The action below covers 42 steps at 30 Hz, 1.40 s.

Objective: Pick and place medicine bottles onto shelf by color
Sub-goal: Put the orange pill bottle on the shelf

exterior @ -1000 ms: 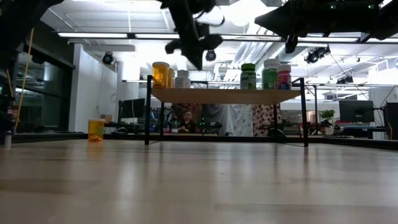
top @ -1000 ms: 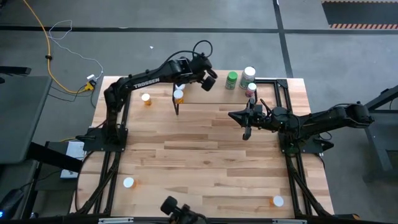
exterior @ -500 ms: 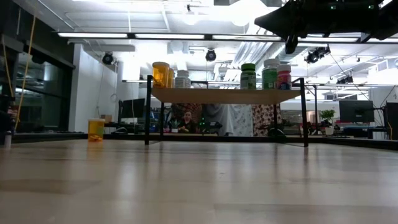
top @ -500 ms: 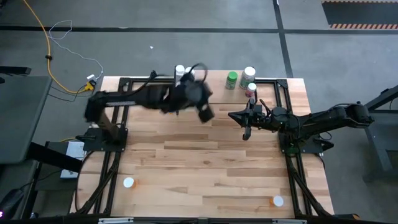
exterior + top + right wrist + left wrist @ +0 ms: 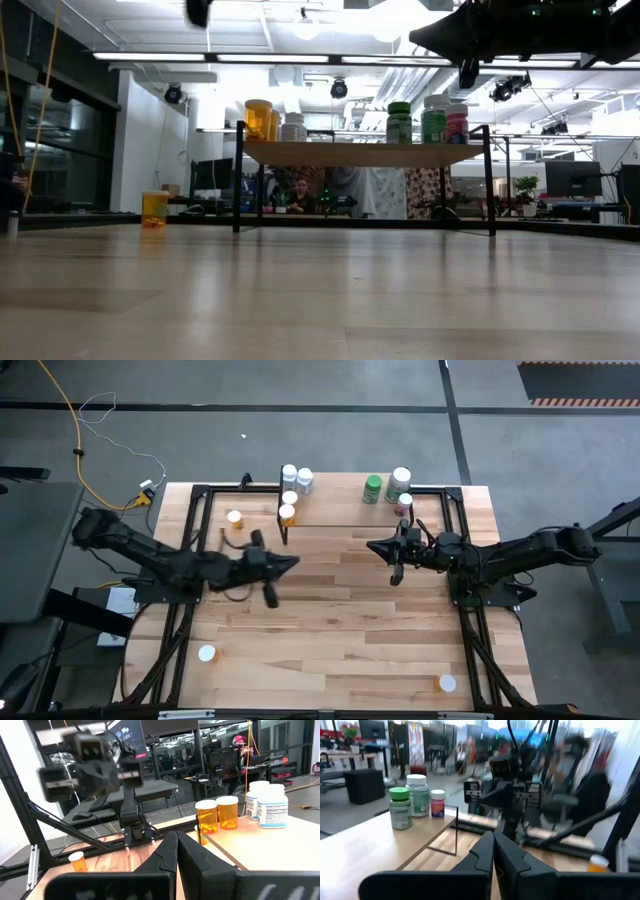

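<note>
At centre-left of the high view, the left gripper point(image 5: 285, 563) hovers, dark fingers point(image 5: 492, 855) pressed together, empty. The right gripper point(image 5: 374, 546), likewise closed, hangs centre-right. Orange, white and green medicine bottles point(image 5: 372, 488) stand on the raised light-wood shelf point(image 5: 335, 495) at upper centre.

Orange, white and green bottles point(image 5: 400, 122) stand upright on the shelf point(image 5: 365, 153).

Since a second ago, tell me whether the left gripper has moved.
Yes. In the high view the left gripper has swung off the shelf, toward the table's near edge, and now hangs mid-table. Its fingers are shut and empty.
</note>
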Motion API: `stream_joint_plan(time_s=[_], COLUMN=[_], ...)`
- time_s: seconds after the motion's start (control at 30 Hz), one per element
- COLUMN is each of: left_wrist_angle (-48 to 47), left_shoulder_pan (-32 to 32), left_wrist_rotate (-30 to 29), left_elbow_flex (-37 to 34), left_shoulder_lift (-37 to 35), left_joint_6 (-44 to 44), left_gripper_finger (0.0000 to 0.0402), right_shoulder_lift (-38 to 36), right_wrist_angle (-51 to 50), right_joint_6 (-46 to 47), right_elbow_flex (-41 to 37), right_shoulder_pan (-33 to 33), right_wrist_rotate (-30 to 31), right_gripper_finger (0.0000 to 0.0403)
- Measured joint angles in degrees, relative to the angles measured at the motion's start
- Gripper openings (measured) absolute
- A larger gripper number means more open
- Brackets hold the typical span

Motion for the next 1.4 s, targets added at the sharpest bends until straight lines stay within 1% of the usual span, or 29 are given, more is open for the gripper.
stream_joint_plan(time_s=[0.13,0.2,0.27,0.37,0.47,0.7,0.83,0.93,1.0,1.07,1.23,1.33,1.4], left_wrist_angle=[12.98,17.41,19.76,19.82,19.12,19.11,19.11,19.11,19.09,19.09,19.08,18.93,18.92], left_shoulder_pan=[-0.99,-1.19,-1.17,-1.12,-1.17,-1.17,-1.17,-1.15,-1.14,-1.14,-1.14,-1.14,-1.14], left_wrist_rotate=[0.04,0.11,0.13,0.10,0.20,0.22,0.22,0.22,0.22,0.22,0.22,0.22,0.22], left_elbow_flex=[-11.75,-15.59,-17.59,-18.93,-19.00,-19.01,-19.02,-19.01,-19.02,-19.00,-19.00,-19.02,-19.02], left_shoulder_lift=[-4.71,-6.84,-8.75,-11.71,-13.06,-13.40,-13.40,-13.38,-13.38,-13.38,-13.38,-13.38,-13.38], left_joint_6=[0.13,0.82,2.32,4.13,5.28,5.49,5.49,5.49,5.49,5.48,5.45,4.92,4.90], left_gripper_finger=[0.0000,0.0000,0.0000,0.0000,0.0000,0.0000,0.0000,0.0000,0.0000,0.0000,0.0001,0.0000,0.0001], right_shoulder_lift=[0.00,0.00,0.00,0.00,0.00,0.00,0.00,0.00,0.00,0.02,0.71,2.05,2.99], right_wrist_angle=[-0.06,-0.04,-0.04,0.06,0.40,0.37,0.40,0.37,0.19,-2.90,-17.19,-24.79,-28.53], right_joint_6=[-0.13,-0.14,-1.08,-2.59,-2.71,-2.68,-1.57,-0.17,0.31,0.89,1.86,1.91,1.67], right_elbow_flex=[0.00,0.00,0.00,0.00,0.00,0.00,0.00,0.00,0.07,1.37,8.24,12.78,15.26], right_shoulder_pan=[0.00,0.00,0.00,0.00,0.00,0.00,0.00,0.04,0.07,0.07,0.34,1.03,1.50], right_wrist_rotate=[0.00,0.00,0.00,0.01,0.02,-0.04,-3.15,-5.24,-6.52,-7.62,-9.18,-9.35,-9.35], right_gripper_finger=[0.0000,0.0000,0.0000,0.0000,0.0000,0.0000,0.0008,0.0039,0.0075,0.0120,0.0239,0.0293,0.0316])
